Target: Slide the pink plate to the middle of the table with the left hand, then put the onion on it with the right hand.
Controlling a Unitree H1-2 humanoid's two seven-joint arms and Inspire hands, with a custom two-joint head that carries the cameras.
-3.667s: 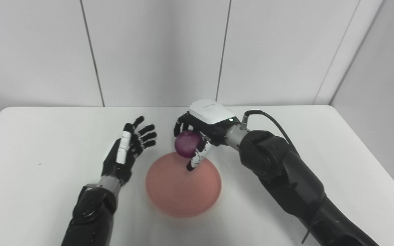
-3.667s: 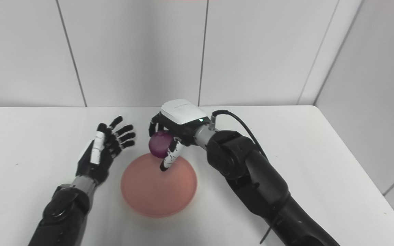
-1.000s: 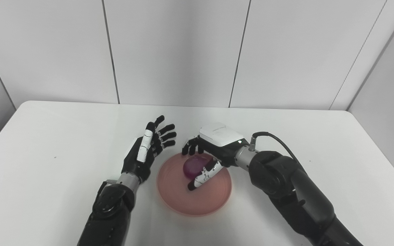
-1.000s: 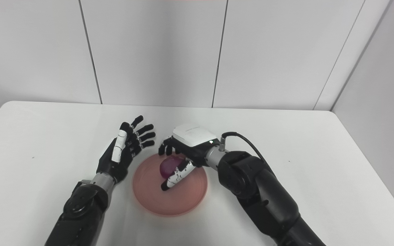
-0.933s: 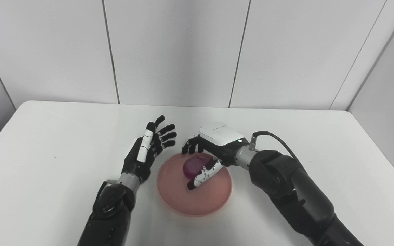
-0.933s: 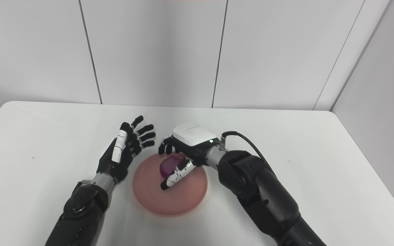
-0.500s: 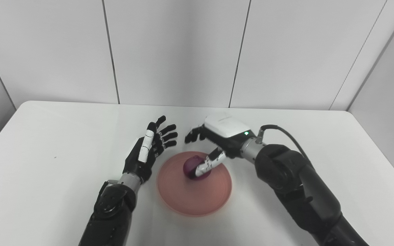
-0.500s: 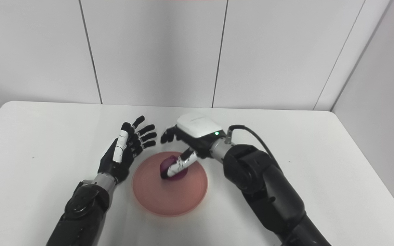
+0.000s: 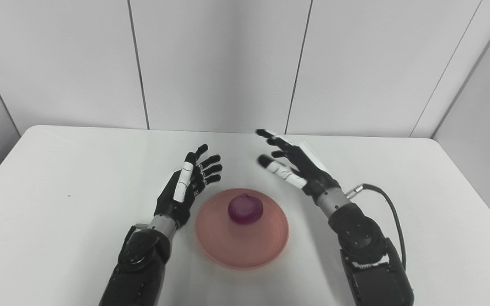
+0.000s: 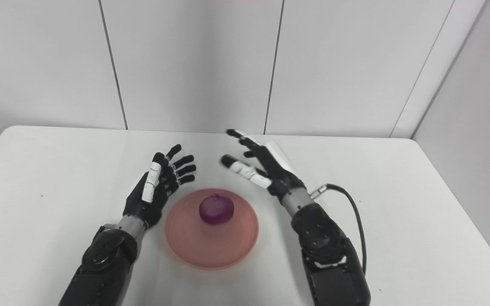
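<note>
The pink plate (image 9: 228,246) lies flat near the middle of the white table (image 9: 58,191). The purple onion (image 9: 245,208) rests on the plate, toward its far side, with nothing touching it. My right hand (image 9: 294,163) is open and empty, fingers spread, raised to the right of the plate and clear of the onion. My left hand (image 9: 185,187) is open and empty, fingers spread, just left of the plate's rim and apart from it. In the right eye view the onion (image 10: 216,209) and plate (image 10: 194,250) appear the same way.
The table's back edge meets a panelled white wall (image 9: 219,63). A black cable (image 9: 391,216) loops from my right wrist over the table. A tiny dark speck (image 9: 69,196) lies at the left.
My right hand let go of the onion on the plate, opened, and drew back up and to the right. The left hand has stayed still. The camera shifted after the earliest frame.
</note>
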